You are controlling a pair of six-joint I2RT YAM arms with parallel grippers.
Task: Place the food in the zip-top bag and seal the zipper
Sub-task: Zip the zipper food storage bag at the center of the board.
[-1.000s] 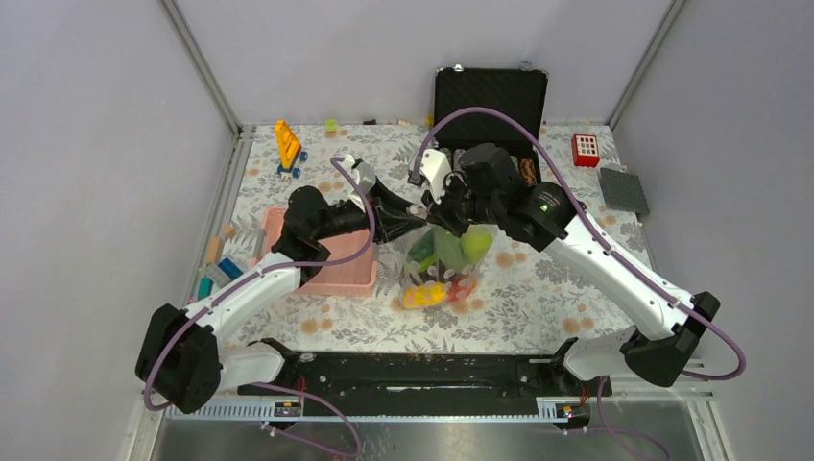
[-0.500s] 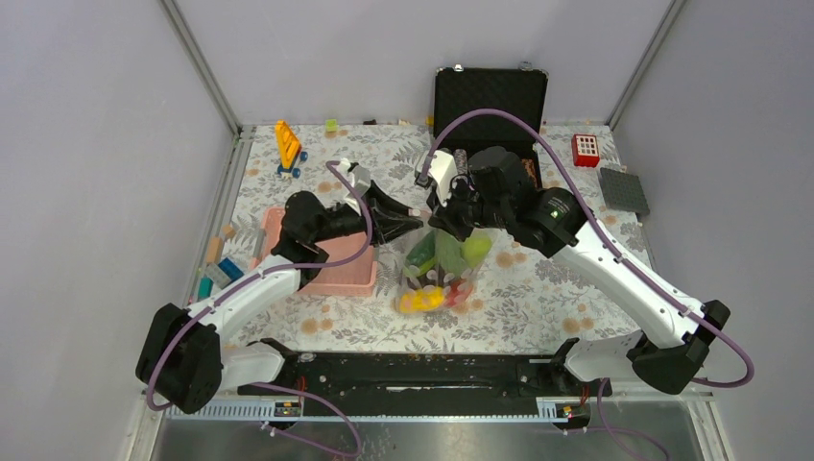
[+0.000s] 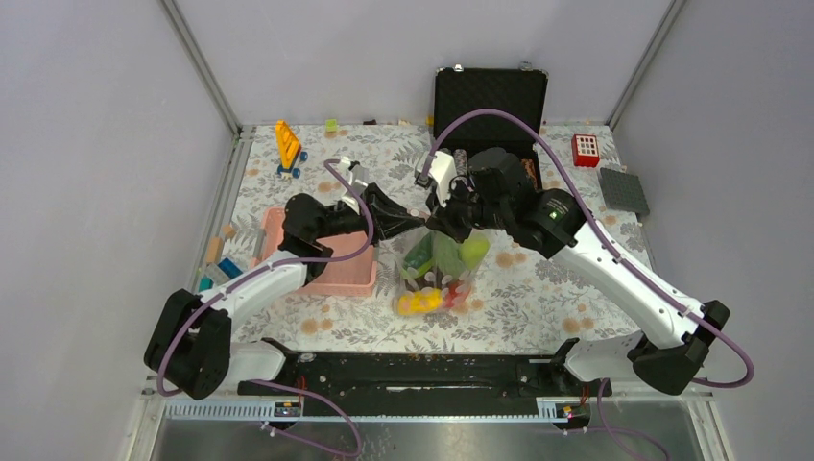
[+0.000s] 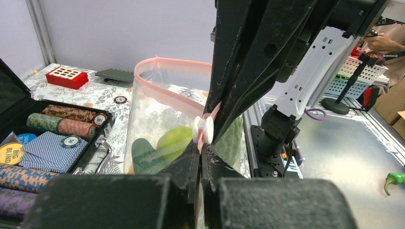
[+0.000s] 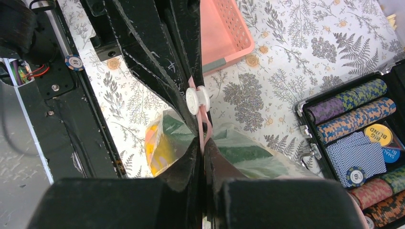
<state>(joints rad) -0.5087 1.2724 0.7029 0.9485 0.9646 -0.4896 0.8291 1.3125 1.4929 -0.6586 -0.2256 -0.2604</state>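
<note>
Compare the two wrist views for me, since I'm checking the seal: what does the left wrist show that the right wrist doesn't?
Left wrist only: the zipper standing open as a loop at the zip-top bag's mouth, plus a red block.
Right wrist only: the pink basket and yellow food inside the bag.
Both: the white slider, the left gripper and right gripper pinching the zipper beside it, and the poker chip case.

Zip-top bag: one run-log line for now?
zip-top bag: food inside, mouth open | left gripper: shut on zipper | right gripper: shut on zipper
</note>
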